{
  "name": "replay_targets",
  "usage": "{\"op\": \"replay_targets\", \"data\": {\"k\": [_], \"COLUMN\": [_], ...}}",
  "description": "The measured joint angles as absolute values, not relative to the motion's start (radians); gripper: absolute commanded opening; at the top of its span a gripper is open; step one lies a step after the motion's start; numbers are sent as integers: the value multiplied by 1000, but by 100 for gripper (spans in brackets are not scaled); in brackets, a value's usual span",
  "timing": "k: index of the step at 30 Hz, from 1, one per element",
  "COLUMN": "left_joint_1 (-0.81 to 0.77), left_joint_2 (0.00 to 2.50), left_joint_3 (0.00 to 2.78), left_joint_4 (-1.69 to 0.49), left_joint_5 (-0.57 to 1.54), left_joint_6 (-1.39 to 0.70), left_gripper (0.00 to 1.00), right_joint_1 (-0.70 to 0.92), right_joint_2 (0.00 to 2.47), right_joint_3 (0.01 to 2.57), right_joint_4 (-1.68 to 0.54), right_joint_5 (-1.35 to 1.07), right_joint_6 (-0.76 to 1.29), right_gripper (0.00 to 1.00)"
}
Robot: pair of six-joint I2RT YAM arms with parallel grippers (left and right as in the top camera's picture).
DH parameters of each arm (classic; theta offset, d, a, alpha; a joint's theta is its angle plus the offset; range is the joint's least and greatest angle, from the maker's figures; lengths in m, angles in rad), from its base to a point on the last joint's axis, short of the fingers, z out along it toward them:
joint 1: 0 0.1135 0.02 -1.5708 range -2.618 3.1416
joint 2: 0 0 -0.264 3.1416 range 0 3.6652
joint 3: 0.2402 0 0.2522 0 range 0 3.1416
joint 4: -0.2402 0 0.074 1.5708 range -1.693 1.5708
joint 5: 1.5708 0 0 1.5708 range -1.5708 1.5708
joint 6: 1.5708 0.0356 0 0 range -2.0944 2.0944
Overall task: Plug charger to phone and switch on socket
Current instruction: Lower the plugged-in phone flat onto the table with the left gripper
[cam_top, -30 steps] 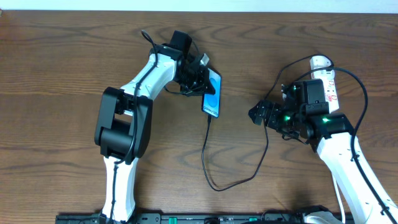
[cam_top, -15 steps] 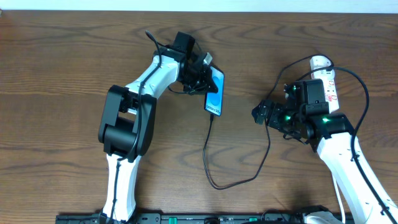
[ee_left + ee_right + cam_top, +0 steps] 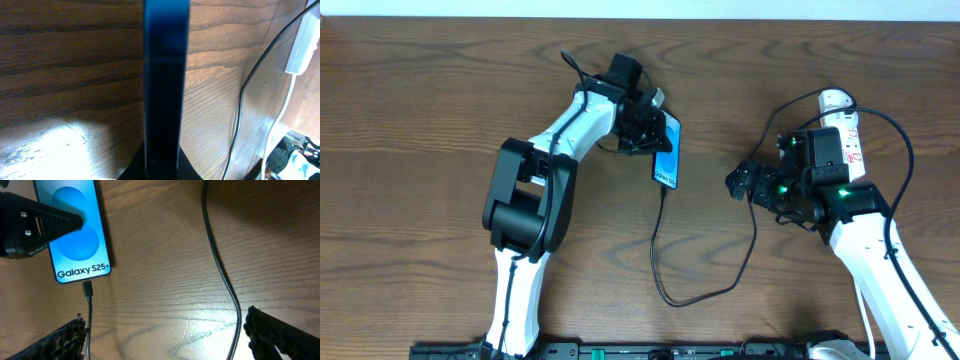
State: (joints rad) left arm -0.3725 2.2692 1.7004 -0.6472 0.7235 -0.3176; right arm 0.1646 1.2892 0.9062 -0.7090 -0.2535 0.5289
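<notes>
Phone (image 3: 666,160), one only, is held up-centre above the table (image 3: 420,100), well in from the far edge, screen up. The left gripper (image 3: 650,135) is clenched on its upper part. One charger cable (image 3: 660,270) meets the phone's lower edge with its tip, loops toward the near edge, then climbs right toward the single socket (image 3: 842,120), which lies partly beneath the right arm (image 3: 870,240). The right gripper (image 3: 738,183) hangs between phone and socket, jaws spread wide, holding nothing. Bare wood separates it from the phone's right edge.
</notes>
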Motion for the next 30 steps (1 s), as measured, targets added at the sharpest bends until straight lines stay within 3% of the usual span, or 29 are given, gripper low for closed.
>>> {"op": "replay_targets", "data": {"k": [30], "left_joint_1": [-374], "left_joint_2": [2270], "left_joint_3": [1700], "left_joint_4": [-596], "left_joint_5": [703], "left_joint_6": [-344], "left_gripper": [7], "right_joint_1": [165], "right_joint_2": [1289], "right_joint_3": [906], "right_joint_4": [-709], "right_joint_5": [-253], "right_joint_6": [529], "right_gripper": [99]}}
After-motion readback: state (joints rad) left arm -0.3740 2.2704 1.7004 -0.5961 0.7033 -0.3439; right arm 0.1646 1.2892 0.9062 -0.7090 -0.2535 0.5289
